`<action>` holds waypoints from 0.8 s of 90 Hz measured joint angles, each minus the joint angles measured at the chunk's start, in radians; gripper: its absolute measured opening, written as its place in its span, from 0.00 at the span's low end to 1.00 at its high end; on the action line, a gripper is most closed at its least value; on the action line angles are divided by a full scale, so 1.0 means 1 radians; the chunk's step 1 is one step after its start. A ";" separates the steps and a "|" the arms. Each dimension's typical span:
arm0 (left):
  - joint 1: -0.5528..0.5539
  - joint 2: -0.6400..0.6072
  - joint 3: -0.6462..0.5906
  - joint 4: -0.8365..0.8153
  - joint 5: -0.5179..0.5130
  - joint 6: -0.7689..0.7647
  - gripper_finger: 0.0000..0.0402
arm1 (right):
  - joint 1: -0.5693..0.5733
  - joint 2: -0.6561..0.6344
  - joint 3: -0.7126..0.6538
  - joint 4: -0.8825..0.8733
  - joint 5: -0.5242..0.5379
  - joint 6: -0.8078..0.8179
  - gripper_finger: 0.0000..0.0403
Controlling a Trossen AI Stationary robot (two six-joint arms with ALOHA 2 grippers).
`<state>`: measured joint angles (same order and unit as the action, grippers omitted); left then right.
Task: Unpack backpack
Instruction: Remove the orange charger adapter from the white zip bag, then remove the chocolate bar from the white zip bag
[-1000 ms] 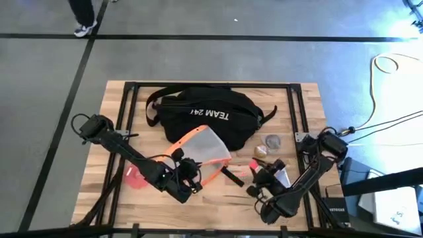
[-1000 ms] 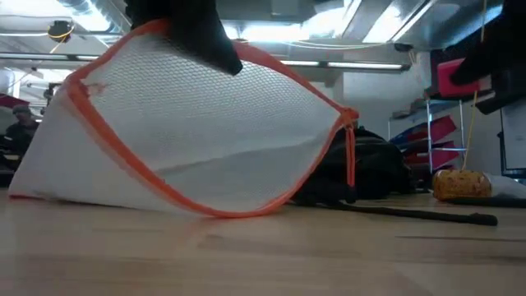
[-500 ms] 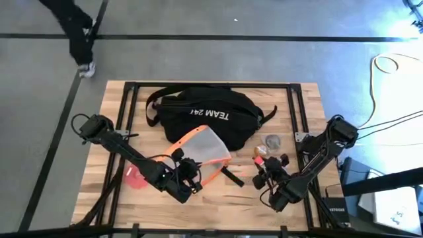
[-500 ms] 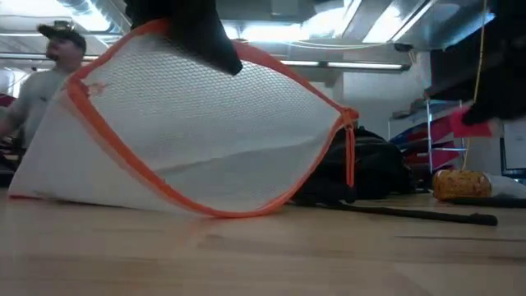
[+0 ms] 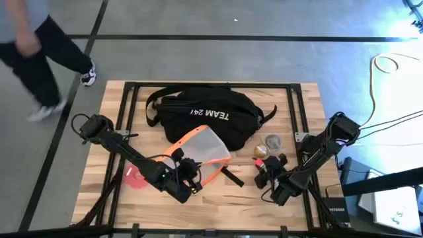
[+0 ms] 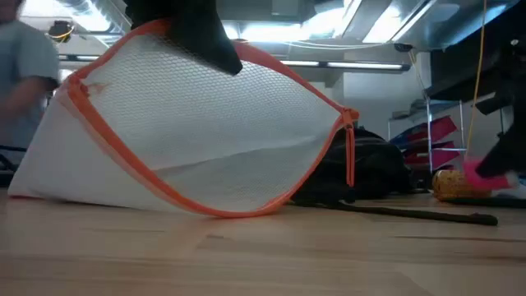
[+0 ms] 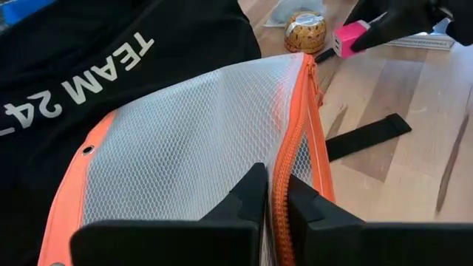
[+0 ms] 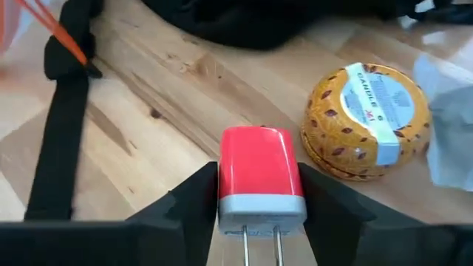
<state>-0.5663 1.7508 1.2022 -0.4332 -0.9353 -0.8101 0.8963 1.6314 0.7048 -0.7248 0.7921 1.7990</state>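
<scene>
The black backpack [image 5: 198, 112] with white lettering lies at the table's far middle. Against its near side leans a translucent mesh pouch [image 5: 203, 149] with orange trim. My left gripper [image 5: 190, 180] is shut on the pouch's zipper edge. To the right, my right gripper [image 5: 264, 168] is shut on a red charger plug [image 8: 260, 177], held low beside a round golden tin [image 8: 366, 122] on the table. My left gripper pinches the pouch's orange zipper edge [image 7: 279, 193] between its two fingers, coming from the table's near side. That edge is raised, and the pouch's lower edge [image 6: 205, 210] rests on the table, so the pouch stands tilted. My right gripper pinches the red charger plug by its two opposite sides [image 8: 225, 181] between its two fingers. The metal prongs [image 8: 260, 235] point back toward the wrist. The plug is level, just above the table beside the tin.
A black strap [image 5: 231, 176] lies on the wood between the two grippers. A clear wrapped item [image 5: 272, 141] lies just beyond the tin, and a red object [image 5: 134, 177] lies near the left arm. A person [image 5: 33, 59] walks past the table's far left corner.
My right gripper has gone down toward the table with the red plug, ending low beside the golden tin. The left gripper and the pouch have kept still. A person has walked past the far left of the table.
</scene>
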 joint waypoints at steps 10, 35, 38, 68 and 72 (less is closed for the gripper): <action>0.000 0.000 0.000 0.000 0.000 0.000 0.00 | 0.000 0.000 0.000 0.020 0.000 -0.035 0.46; 0.000 0.000 0.000 0.000 0.000 0.006 0.00 | 0.000 -0.006 0.040 0.018 0.156 -0.123 0.54; 0.001 0.000 0.000 0.000 0.000 0.006 0.00 | 0.000 -0.007 0.058 0.014 0.203 -0.161 0.54; 0.004 0.000 0.000 0.004 0.000 0.006 0.00 | -0.076 -0.007 0.248 0.093 0.403 -0.580 0.54; 0.005 0.000 0.000 0.005 0.000 0.006 0.00 | -0.100 -0.007 0.254 0.172 0.354 -0.682 0.54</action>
<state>-0.5617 1.7508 1.2022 -0.4286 -0.9356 -0.8040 0.7963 1.6241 0.9592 -0.5527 1.1459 1.1170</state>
